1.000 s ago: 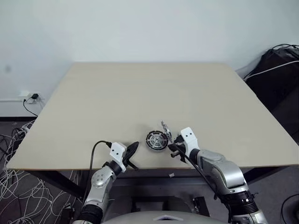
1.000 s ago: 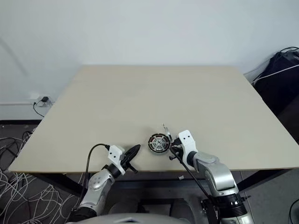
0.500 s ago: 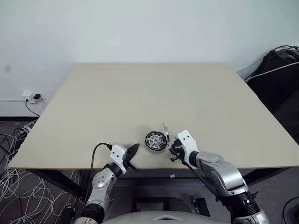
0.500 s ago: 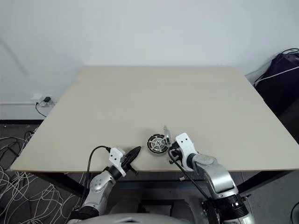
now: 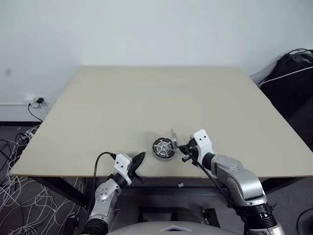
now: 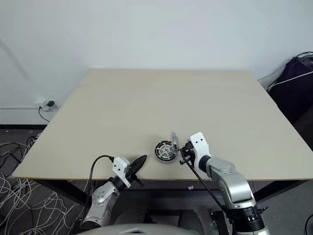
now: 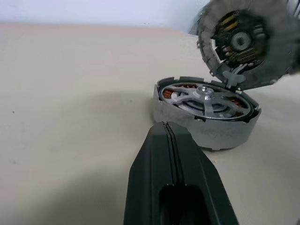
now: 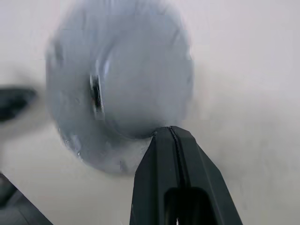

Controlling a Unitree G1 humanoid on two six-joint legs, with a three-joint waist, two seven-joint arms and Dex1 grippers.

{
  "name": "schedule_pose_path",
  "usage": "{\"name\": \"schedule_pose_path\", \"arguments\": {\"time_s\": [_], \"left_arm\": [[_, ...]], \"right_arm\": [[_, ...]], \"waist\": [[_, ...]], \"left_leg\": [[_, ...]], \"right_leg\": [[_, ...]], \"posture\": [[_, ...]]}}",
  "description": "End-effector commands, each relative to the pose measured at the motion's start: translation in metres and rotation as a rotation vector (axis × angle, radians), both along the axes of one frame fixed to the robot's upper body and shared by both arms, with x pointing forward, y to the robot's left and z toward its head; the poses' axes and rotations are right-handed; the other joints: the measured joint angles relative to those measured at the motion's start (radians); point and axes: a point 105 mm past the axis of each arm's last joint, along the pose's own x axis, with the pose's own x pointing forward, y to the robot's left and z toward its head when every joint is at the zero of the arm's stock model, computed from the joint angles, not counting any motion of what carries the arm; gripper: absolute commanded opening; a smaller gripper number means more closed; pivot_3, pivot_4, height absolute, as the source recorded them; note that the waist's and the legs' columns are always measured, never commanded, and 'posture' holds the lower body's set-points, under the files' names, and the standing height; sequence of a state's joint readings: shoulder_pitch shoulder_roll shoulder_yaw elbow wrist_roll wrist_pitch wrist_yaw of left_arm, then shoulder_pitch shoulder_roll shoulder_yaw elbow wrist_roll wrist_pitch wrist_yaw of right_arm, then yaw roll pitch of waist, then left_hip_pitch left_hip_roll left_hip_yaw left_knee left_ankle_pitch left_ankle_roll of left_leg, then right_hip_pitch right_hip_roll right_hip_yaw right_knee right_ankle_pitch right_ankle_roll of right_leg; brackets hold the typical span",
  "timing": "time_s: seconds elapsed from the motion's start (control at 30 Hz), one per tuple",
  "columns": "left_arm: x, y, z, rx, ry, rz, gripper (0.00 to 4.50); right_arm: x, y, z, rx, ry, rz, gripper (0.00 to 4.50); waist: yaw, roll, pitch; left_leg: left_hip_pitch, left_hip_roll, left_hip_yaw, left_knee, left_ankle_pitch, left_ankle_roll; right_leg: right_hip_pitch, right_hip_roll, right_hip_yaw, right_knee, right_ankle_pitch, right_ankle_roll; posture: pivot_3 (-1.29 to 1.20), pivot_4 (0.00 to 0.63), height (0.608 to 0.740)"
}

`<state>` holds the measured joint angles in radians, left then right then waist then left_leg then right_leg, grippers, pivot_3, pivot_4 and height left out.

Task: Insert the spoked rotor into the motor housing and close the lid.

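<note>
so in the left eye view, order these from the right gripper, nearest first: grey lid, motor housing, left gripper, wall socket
1. Round dull-grey metal lid, at its tip.
2. Round metal motor housing, just left.
3. Left gripper, near table edge.
4. White wall socket, far left.

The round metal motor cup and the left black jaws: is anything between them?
No. In the left wrist view, only bare beige table lies between the shut left gripper and the motor housing.

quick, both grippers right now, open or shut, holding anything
Left gripper: shut, holding nothing, beside the motor housing.
Right gripper: shut, holding nothing, its tips at the lid.
</note>
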<state>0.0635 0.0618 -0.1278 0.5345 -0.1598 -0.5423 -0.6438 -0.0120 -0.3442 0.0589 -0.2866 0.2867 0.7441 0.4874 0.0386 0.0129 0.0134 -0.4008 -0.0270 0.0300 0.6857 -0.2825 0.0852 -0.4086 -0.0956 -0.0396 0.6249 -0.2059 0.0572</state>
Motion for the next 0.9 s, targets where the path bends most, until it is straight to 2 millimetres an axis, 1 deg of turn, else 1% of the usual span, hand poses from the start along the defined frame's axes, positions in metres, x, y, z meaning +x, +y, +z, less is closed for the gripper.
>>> {"name": "schedule_pose_path", "arguments": {"time_s": [0.03, 0.13, 0.23, 0.4, 0.5, 0.57, 0.77, 0.9], "left_arm": [[0.004, -0.002, 0.013, -0.009, -0.045, -0.014, 0.0], [0.003, -0.002, 0.014, -0.01, -0.041, -0.017, 0.0], [0.002, -0.001, 0.014, -0.01, -0.037, -0.017, 0.0], [0.001, -0.001, 0.014, -0.013, -0.034, -0.022, 0.0], [0.0, -0.003, 0.01, -0.012, -0.025, -0.027, 0.0], [0.0, -0.003, 0.01, -0.011, -0.024, -0.029, 0.0], [0.0, -0.006, 0.011, -0.012, -0.023, -0.035, 0.0], [0.001, -0.008, 0.014, -0.016, -0.027, -0.04, 0.0]], "right_arm": [[0.004, -0.002, 0.015, 0.023, -0.071, -0.004, 0.02], [0.006, -0.004, 0.016, 0.028, -0.081, -0.019, 0.02], [0.004, 0.0, 0.019, 0.059, -0.088, 0.001, 0.02], [-0.001, 0.018, 0.027, 0.184, -0.091, 0.069, 0.02], [-0.001, 0.032, 0.026, 0.247, -0.079, 0.097, 0.02], [-0.001, 0.038, 0.025, 0.266, -0.073, 0.106, 0.02], [-0.001, 0.056, 0.01, 0.279, -0.015, 0.136, 0.02], [0.002, 0.061, -0.004, 0.275, 0.024, 0.12, 0.02]], "waist": [[0.0, 0.0, 0.0], [0.0, 0.0, 0.0], [0.0, 0.0, 0.0], [0.0, 0.0, 0.0], [-0.001, 0.0, 0.0], [-0.002, 0.0, 0.0], [-0.001, 0.0, 0.0], [-0.001, 0.0, 0.0]], "left_leg": [[0.0, 0.0, 0.0, 0.0, 0.0, 0.0], [0.0, 0.0, 0.0, 0.0, 0.0, 0.0], [0.0, 0.0, 0.0, 0.0, 0.0, 0.0], [0.0, 0.0, 0.0, 0.0, 0.0, 0.0], [0.0, 0.0, 0.0, 0.0, 0.0, 0.0], [0.0, 0.001, 0.0, 0.0, 0.0, 0.0], [0.0, 0.0, 0.0, 0.0, 0.0, 0.0], [0.0, 0.0, 0.0, 0.0, 0.0, 0.0]], "right_leg": [[0.0, 0.0, 0.0, 0.0, 0.0, 0.0], [0.0, 0.0, 0.0, 0.0, 0.0, 0.0], [0.0, -0.001, 0.0, 0.0, 0.0, 0.0], [0.0, -0.001, 0.0, 0.0, 0.0, 0.0], [0.0, -0.001, 0.0, 0.0, 0.0, 0.0], [0.0, -0.001, 0.0, 0.0, 0.0, 0.0], [0.0, -0.001, 0.0, 0.0, 0.0, 0.0], [0.0, -0.001, 0.0, 0.0, 0.0, 0.0]], "posture": [[0.0, 0.0, 0.74], [0.0, 0.0, 0.74], [0.0, 0.0, 0.74], [0.0, 0.0, 0.74], [0.0, 0.0, 0.74], [0.0, 0.0, 0.74], [0.0, 0.0, 0.74], [0.0, 0.0, 0.74]]}}
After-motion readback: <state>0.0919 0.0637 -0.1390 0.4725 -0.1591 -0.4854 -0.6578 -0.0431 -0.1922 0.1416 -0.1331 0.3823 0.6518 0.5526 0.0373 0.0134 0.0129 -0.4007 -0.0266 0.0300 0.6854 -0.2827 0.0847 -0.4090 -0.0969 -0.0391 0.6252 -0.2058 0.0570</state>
